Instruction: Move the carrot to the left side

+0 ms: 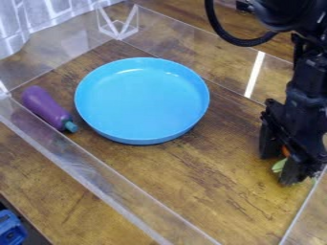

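At the right edge of the wooden table my black gripper point(293, 158) points straight down. Its fingers are closed around the carrot point(281, 167). Only a bit of the carrot's pale green top and a sliver of orange show beside the fingers; the rest is hidden by the gripper. The left side of the table holds a purple eggplant point(46, 106) next to the blue plate point(141, 99).
A clear plastic wall point(76, 144) runs around the table, with a low front edge along the lower left. The large blue plate fills the middle. A clear triangular piece point(119, 19) stands at the back. A blue object point(8, 228) lies outside the wall at lower left.
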Controlling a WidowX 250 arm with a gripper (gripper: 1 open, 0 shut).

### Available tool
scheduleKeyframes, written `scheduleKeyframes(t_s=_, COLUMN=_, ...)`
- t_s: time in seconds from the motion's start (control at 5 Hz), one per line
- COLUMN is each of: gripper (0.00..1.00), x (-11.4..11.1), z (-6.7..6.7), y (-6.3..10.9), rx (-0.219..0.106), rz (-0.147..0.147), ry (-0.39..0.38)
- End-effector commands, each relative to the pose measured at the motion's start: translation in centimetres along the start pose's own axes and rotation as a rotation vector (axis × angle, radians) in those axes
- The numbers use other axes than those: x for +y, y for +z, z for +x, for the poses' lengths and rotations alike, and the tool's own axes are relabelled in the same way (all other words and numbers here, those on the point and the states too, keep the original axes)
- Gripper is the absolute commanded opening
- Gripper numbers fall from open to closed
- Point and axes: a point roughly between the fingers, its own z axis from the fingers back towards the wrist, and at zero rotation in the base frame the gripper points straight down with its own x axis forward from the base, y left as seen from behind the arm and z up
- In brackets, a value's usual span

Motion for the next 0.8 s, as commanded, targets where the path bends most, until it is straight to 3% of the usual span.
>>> scheduleKeyframes(t_s=0.0, gripper=0.00, x=0.83, z=-0.50, y=-0.46, rx=0.023, rz=0.000, ry=0.009)
scheduleKeyframes(t_s=0.6, gripper=0.00, x=1.07, z=-0.47, y=-0.29, rx=0.021, rz=0.005, ry=-0.009)
